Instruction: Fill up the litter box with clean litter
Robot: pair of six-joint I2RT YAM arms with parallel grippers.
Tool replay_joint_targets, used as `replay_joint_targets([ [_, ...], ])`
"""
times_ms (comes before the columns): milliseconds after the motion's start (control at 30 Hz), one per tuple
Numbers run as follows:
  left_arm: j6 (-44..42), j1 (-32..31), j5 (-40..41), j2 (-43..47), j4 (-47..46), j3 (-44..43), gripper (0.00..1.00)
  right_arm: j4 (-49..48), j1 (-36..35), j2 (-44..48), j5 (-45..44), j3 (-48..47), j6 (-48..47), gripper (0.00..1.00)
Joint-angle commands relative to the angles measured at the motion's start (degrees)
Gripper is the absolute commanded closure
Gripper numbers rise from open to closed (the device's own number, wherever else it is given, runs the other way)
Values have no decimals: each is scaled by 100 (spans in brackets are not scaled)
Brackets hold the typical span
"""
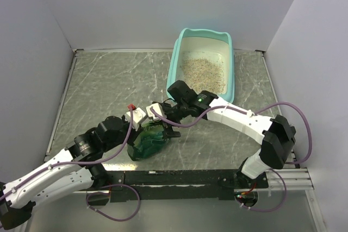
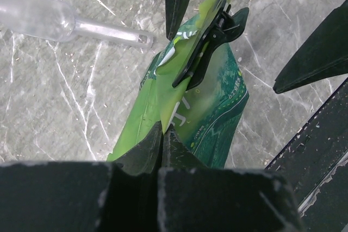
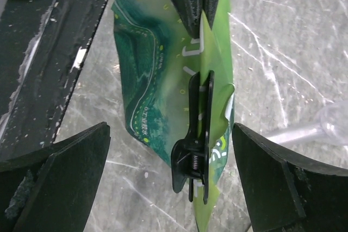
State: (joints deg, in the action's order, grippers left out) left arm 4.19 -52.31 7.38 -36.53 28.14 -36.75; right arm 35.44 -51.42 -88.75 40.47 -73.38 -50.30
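Nearest the arm bases, the green pouch (image 1: 147,144) stands on the grey marbled table (image 1: 98,85), just beyond the black rail. The left gripper (image 2: 163,134) is pinched tight on the pouch's flattened top edge, with the foil caught between its two fingertips. Further along that edge a black spring clip (image 2: 209,42) bites the fold (its handles jut out to one side). The right gripper (image 3: 169,134) straddles this clip with its jaws spread wide. One finger stands on each side, neither touches the clip or the pouch, and it holds nothing. Past the pouch in the left wrist view, a clear plastic scoop (image 2: 38,17) lies flat on the table, apart from the pouch. Farthest back, at the right of the table near the rear wall, sits the teal litter box (image 1: 175,52), well apart from the pouch. The clean litter (image 1: 202,69) lies in a loose tan spread over its white floor.
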Motion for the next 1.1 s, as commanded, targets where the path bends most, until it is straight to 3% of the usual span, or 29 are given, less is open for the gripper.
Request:
replay_joint_targets([
  [0, -41, -59, -158, -152, -995, -122, 99, -440, -554, 304, -477, 376, 2, 0],
  [200, -67, -51, -211, -196, -995, -130, 99, -1240, -335, 1243, -1190, 851, 889, 0],
  [333, -102, -42, -201, -205, -1004, -148, 93, -1829, -237, 1948, -2083, 1124, 1803, 0],
  [500, -164, -51, -298, -135, -1012, -297, 85, -1314, -167, 2362, -3667, 731, 3148, 0],
  [667, -172, -42, -377, -126, -986, -613, 70, -223, -35, 2230, -5073, 272, 3835, 0],
  [833, -103, -51, -342, -126, -898, -1035, 55, -521, 176, 2696, -5734, 624, 5010, 0],
  [1000, 328, -42, 227, -143, -880, -1579, 40, -530, 194, 3056, -6585, 746, 6119, 0],
  [1067, 416, -42, 316, -187, -924, -1712, 18, -538, 194, 3196, -7253, 799, 6567, 0],
])
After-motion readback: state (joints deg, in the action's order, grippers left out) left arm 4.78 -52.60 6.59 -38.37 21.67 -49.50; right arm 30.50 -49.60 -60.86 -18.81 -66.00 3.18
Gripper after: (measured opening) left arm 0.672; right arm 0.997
